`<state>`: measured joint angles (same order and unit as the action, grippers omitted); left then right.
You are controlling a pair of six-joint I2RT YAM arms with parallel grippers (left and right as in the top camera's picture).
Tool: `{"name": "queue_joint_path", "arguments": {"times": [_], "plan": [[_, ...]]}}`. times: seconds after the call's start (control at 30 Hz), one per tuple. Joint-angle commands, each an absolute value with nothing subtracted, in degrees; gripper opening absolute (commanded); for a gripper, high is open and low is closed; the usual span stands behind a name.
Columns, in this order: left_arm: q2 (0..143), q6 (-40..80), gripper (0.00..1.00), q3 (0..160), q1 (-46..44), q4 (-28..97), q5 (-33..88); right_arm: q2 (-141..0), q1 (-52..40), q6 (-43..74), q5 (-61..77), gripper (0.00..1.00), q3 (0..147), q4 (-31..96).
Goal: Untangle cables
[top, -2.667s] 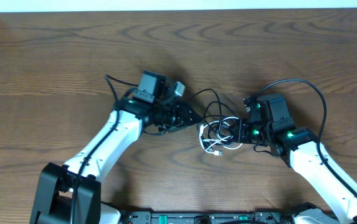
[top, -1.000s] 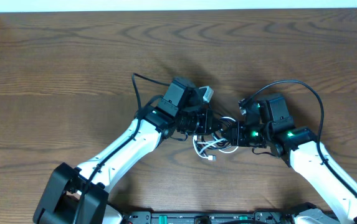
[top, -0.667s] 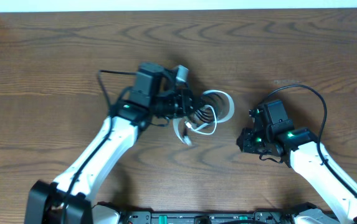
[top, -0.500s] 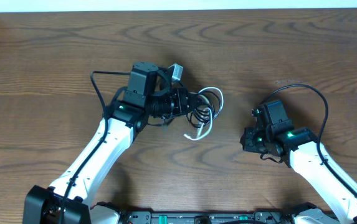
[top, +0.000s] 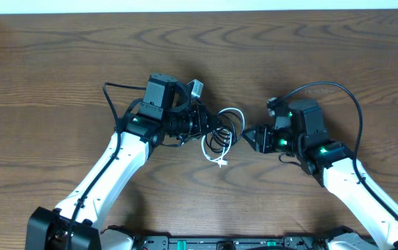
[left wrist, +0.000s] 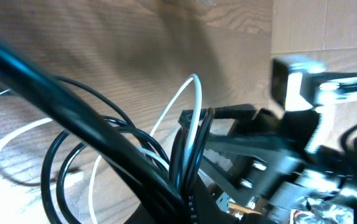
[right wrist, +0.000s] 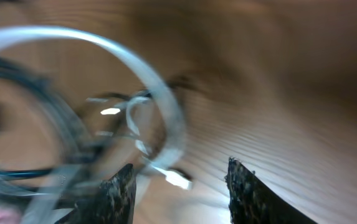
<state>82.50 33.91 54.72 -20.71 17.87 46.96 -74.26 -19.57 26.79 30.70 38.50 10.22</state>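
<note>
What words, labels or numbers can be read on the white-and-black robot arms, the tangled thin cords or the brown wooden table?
None can be read. The white-and-black robot arms show green lights but no lettering; the tangled black and white cables and the brown wooden table bear no marks. Both wrist views are blurred.

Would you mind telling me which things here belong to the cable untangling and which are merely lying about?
Part of the job:
- cables, one white and the rest black, in a tangle
- left claw, gripping the tangle
- right claw, open beside it

Just there:
- table
- thick wires on the arms
</note>
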Motion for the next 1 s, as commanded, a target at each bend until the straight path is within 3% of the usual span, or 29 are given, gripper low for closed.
{"name": "queue_joint_path", "arguments": {"times": [0.0, 0.2, 0.5, 0.73, 0.97], "plan": [[82.2, 32.2, 0.07, 55.8, -20.7, 17.9, 47.0, -74.3, -19.6, 30.6, 43.4, 0.44, 38.5, 7.0], [82.2, 32.6, 0.08, 55.8, -22.1, 17.6, 46.9, -74.3, -19.6, 36.1, 46.1, 0.34, 38.5, 6.9], [82.2, 34.4, 0.07, 55.8, -22.4, 17.3, 49.3, -74.3, -19.6, 36.3, 42.0, 0.32, 38.5, 8.1], [82.2, 34.5, 0.07, 55.8, -22.4, 17.3, 51.9, -74.3, -19.6, 36.6, 38.1, 0.21, 38.5, 8.4], [82.2, 34.6, 0.07, 55.8, -22.5, 17.3, 51.9, -74.3, -19.6, 39.2, 40.8, 0.18, 38.5, 7.0]]}}
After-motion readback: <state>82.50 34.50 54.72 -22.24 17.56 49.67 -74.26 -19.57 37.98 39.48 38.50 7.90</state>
